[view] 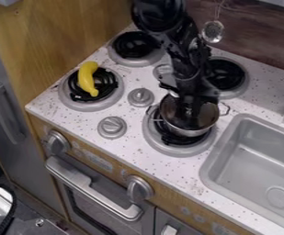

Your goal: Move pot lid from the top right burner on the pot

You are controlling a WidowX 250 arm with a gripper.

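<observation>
From here I see the black gripper [191,108] hanging down just right of the middle of the frame, its lower end over the mouth of the pot [187,130]. I can't tell if the jaws are open or closed, or whether they have the lid; the arm hides much of the pot's mouth, so I can't place the lid for sure. The pot sits off-centre on its burner [179,152]. A banana [88,79] lies on the burner [73,104] at the left of the frame.
</observation>
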